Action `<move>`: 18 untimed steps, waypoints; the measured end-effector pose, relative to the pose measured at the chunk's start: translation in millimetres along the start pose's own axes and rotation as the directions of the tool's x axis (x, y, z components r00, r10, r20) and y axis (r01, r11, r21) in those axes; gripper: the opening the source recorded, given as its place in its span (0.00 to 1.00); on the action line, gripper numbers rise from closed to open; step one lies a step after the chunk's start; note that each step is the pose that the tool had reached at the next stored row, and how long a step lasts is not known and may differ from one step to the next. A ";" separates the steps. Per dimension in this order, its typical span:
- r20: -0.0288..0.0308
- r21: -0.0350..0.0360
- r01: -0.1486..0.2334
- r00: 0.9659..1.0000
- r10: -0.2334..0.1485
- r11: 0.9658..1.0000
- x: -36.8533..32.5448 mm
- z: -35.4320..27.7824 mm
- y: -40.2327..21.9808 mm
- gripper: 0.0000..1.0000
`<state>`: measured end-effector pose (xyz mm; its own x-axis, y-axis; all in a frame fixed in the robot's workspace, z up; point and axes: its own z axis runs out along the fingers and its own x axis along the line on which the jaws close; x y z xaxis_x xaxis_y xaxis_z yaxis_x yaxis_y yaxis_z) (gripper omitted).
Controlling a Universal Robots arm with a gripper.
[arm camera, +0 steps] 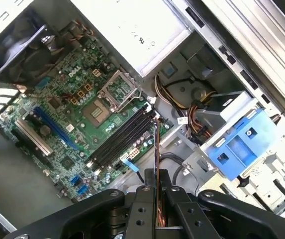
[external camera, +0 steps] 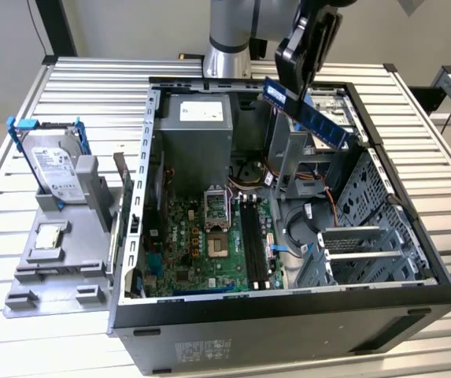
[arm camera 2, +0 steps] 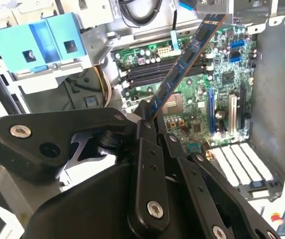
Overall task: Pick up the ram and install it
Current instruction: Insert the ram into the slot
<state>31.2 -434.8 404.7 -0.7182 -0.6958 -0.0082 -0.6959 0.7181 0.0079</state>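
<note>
Fingers [arm camera: 143,209] tight on the ram [external camera: 323,126] — above the open case [external camera: 288,307], motherboard [external camera: 201,244] inside

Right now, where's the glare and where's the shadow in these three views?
Exterior view: the slatted table glares pale, while the motherboard lies darker inside the case. First wrist view: the power supply is washed out white. Second wrist view: the gripper, shut on the ram, is a dark mass against the lit motherboard.
</note>
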 end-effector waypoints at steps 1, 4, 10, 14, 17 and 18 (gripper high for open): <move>0.000 0.000 -0.016 1.000 0.016 1.000 0.0 0.0 0.0 0.00; 0.001 0.000 -0.064 0.998 0.064 0.998 0.0 0.0 0.0 0.00; 0.001 0.001 -0.150 0.989 0.150 0.989 0.0 0.0 0.0 0.00; 0.002 0.001 -0.203 0.979 0.203 0.979 0.0 0.0 0.0 0.00; 0.002 0.002 -0.241 0.970 0.241 0.970 0.1 -0.1 -0.1 0.00; 0.002 0.002 -0.252 0.968 0.252 0.968 0.1 -0.1 -0.1 0.00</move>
<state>31.2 -434.9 404.9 -0.8706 -0.4920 -0.0079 -0.4920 0.8706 0.0077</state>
